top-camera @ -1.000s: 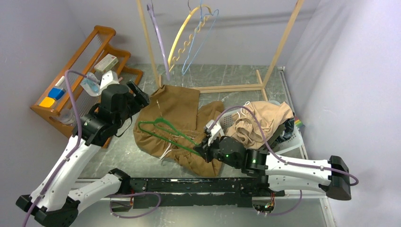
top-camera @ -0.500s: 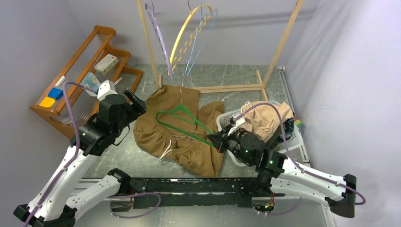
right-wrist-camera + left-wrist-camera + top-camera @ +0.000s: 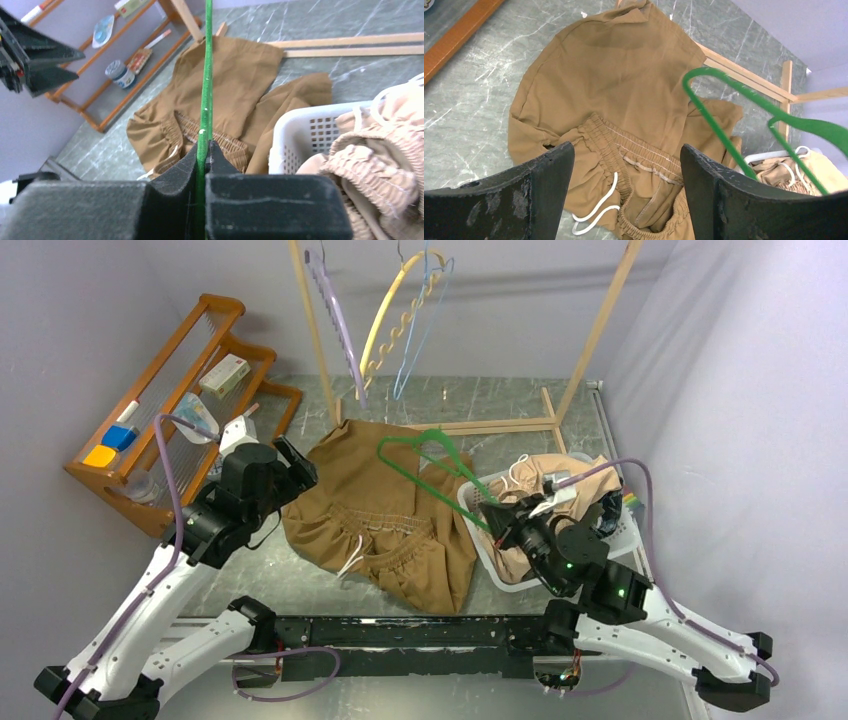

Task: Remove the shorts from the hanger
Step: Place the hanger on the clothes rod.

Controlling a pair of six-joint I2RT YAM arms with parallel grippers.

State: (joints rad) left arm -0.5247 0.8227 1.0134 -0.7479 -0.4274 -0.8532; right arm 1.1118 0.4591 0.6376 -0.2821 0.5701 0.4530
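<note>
right arm bent up by the white basket (image 3: 469, 497), right claw (image 3: 492, 519) pinched tight on the bare green hanger (image 3: 421, 452) up in the air, left arm reaching forward, left claw (image 3: 297, 459) wide open, holding nothing, brown shorts (image 3: 366, 502) flat on the table (image 3: 500, 400) between both arms

Drawstring shorts (image 3: 375, 515): spread flat on the table (image 3: 520, 400), centre. Basket (image 3: 472, 508): just right of them, near the right edge, with further shorts (image 3: 565, 480) in it. Hanger (image 3: 430, 462): raised over the gap between the two, one end in the right claw (image 3: 492, 521). Rack (image 3: 480, 426): far edge. Shelf (image 3: 170, 360): left edge.
</note>
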